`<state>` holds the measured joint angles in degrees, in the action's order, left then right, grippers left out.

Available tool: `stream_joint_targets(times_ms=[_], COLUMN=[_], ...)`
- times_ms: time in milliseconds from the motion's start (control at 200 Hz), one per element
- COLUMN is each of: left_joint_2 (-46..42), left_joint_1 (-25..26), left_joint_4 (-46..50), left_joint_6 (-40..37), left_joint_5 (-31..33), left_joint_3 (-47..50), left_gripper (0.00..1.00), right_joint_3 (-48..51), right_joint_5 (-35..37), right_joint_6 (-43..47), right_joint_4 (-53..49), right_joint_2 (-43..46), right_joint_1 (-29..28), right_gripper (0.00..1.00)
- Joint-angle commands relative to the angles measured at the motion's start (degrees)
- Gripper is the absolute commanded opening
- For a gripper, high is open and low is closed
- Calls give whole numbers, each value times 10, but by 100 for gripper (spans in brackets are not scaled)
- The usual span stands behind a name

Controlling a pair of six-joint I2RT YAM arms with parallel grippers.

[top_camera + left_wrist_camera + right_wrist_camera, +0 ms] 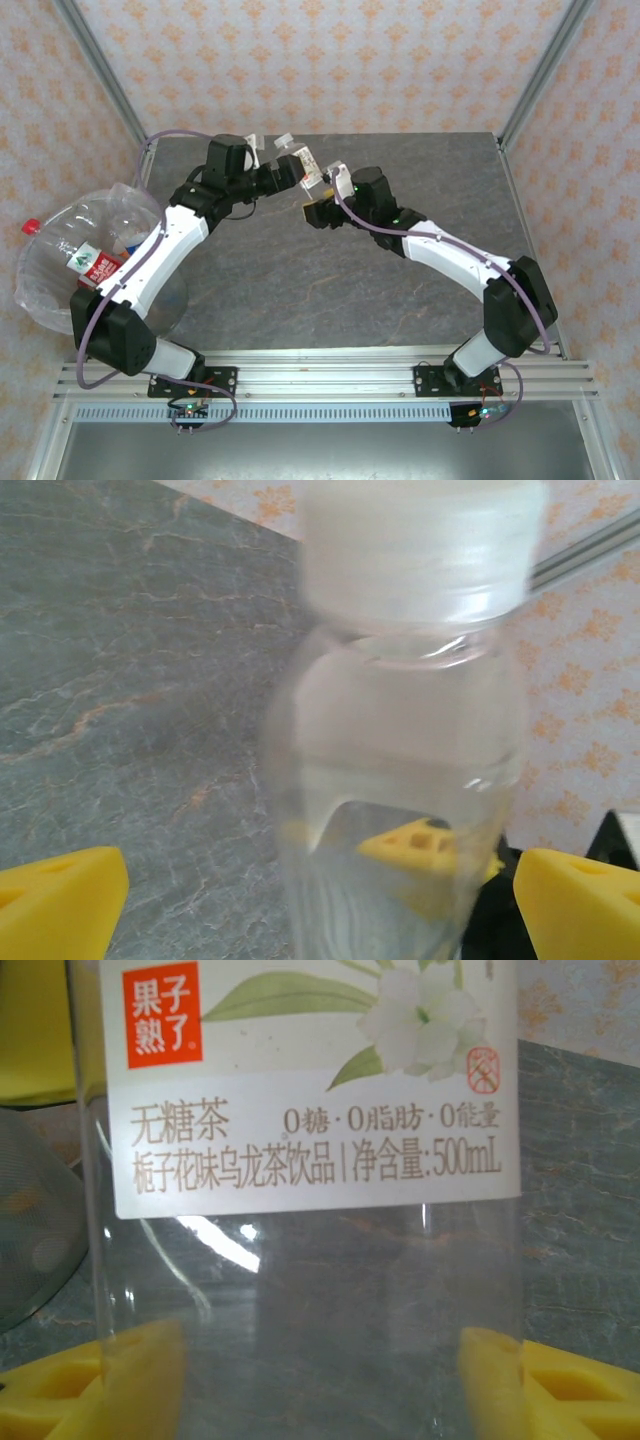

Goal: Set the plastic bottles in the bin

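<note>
R gripper (320,1385) is clamped on clear bottle (310,1110) w/ white label. L gripper (320,910) stands wide apart, the bottle's white-cap end between its fingers w/o touching, over the far-centre of table (400,290). The bin (40,300) sits off the table's left edge.

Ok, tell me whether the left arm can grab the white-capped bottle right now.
Probably yes: the left gripper stands open on either side of the white-capped bottle, with nothing in between. The right gripper is clamped on the bottle's body, though, and would have to let go.
</note>
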<state>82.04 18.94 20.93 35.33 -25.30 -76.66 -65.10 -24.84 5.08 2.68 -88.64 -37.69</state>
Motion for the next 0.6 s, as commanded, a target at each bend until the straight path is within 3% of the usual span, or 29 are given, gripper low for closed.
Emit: stream_joint_targets(times_ms=[0, 190, 596], left_joint_2=[5, 14, 6], left_joint_1=[9, 17, 17], left_joint_4=[-32, -13, -12], left_joint_6=[-6, -10, -11], left_joint_5=[-8, 24, 46], left_joint_3=[-24, -30, -21], left_gripper=[98, 93, 71], right_joint_3=[-5, -10, -12], right_joint_5=[-2, -14, -39], right_joint_6=[-12, -32, -64], right_joint_4=[26, 48, 65], right_joint_2=[9, 9, 5], right_joint_1=[-15, -22, -30], right_gripper=[63, 64, 64])
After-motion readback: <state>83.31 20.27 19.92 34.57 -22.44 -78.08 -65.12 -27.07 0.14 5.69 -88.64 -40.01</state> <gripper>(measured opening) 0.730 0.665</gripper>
